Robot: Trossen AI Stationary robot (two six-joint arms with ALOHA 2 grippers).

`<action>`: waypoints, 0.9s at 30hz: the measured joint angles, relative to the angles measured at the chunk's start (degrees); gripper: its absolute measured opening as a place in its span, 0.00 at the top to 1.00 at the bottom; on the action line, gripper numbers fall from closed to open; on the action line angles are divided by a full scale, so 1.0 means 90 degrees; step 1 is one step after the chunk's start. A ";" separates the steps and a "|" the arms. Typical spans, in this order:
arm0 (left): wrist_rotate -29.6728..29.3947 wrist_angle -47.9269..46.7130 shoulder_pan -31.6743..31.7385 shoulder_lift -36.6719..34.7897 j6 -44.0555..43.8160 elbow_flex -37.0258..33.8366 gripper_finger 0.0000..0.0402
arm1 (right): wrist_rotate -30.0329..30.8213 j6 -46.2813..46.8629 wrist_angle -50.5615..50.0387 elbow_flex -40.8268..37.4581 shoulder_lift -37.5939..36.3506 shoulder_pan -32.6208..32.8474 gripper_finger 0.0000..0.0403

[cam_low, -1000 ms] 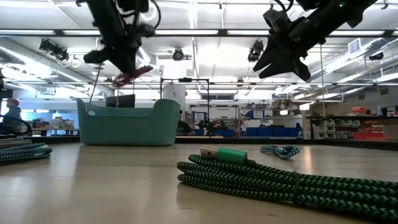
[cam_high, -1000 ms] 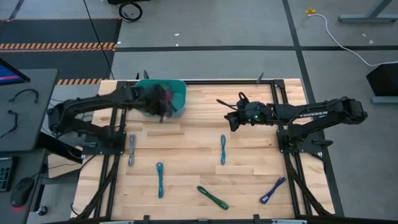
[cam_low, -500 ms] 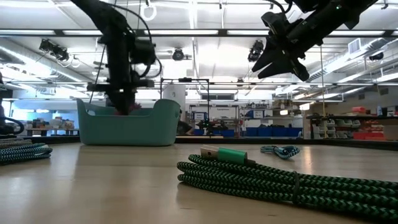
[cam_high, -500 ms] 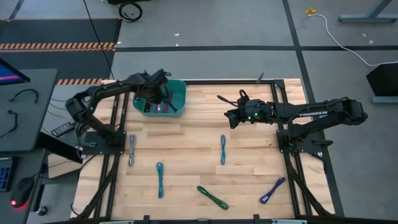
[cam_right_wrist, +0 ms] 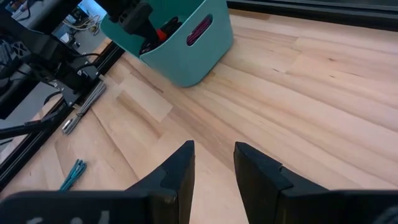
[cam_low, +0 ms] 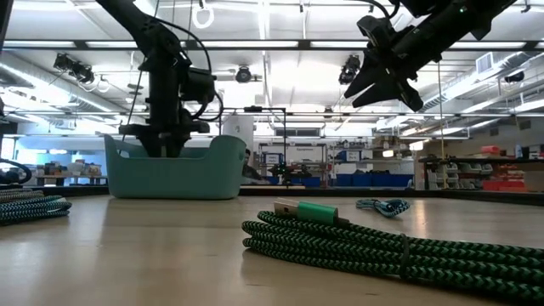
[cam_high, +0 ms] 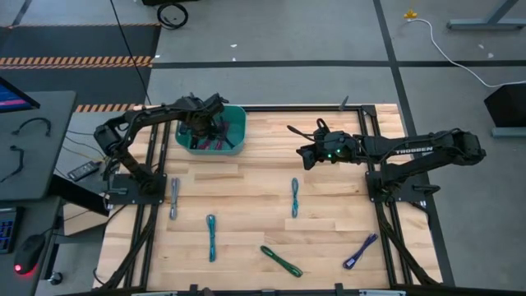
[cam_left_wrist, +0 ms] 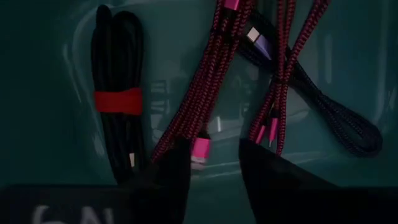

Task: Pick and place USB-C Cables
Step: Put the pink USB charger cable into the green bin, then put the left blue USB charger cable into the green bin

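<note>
Nearest you, along the table's (cam_high: 246, 205) near edge, the green cable (cam_high: 280, 261) lies slantwise, its long axis running from near right to far left; in the low view its green plug (cam_low: 316, 210) sits on top of the braided bundle. To its right the purple cable (cam_high: 360, 251) lies on the opposite slant, near left to far right. Left of the green one, a teal cable (cam_high: 211, 237) runs near to far. Farther back, the grey cable (cam_high: 174, 197) at the left rail and a second teal cable (cam_high: 294, 197) right of centre both run near to far as well.

At mid-depth on the right, the right gripper (cam_high: 304, 156) hangs above bare wood, well clear of every cable. You see its fingers (cam_right_wrist: 180, 171) parted with a narrow gap and nothing between them. The right arm (cam_high: 427, 148) carries the word TROSSEN in white.

At the far left stands the teal bin (cam_high: 238, 123). The left gripper (cam_high: 205, 131) hangs straight down into it. Through its wrist camera, its fingers (cam_left_wrist: 171, 168) stand apart, pinching nothing, just above the magenta cables (cam_left_wrist: 205, 99) on the bin floor. Beside those lie a black cable (cam_left_wrist: 115, 134) banded with a red strap and a dark one (cam_left_wrist: 336, 118) lying slantwise. White lettering on the gripper body there is too cropped to read.
</note>
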 joint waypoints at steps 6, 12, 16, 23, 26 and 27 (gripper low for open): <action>0.0024 -0.0806 0.0143 -0.0116 0.0513 0.0538 0.52 | -0.0149 -0.0012 0.0000 0.0000 0.0000 0.0000 0.71; 0.0004 -0.1383 -0.0086 -0.0602 0.1178 0.1369 0.50 | -0.0251 -0.0188 -0.0002 0.0000 0.0000 0.0000 0.71; 0.0001 -0.1494 -0.0547 -0.1032 0.1211 0.1707 0.53 | -0.0262 -0.0706 -0.0002 0.0000 0.0000 0.0000 0.71; -0.0411 -0.1509 -0.2221 -0.1857 0.1005 0.1634 0.58 | -0.0330 -0.1585 -0.0001 0.0000 0.0000 0.0000 0.71; -0.0953 -0.1500 -0.3301 -0.2064 0.0355 0.1432 0.59 | -0.0327 -0.1997 -0.0002 0.0000 0.0000 -0.0027 0.71; -0.1071 -0.1523 -0.3665 -0.2108 0.0045 0.1343 0.60 | -0.0325 -0.2125 -0.0002 0.0000 0.0000 -0.0040 0.71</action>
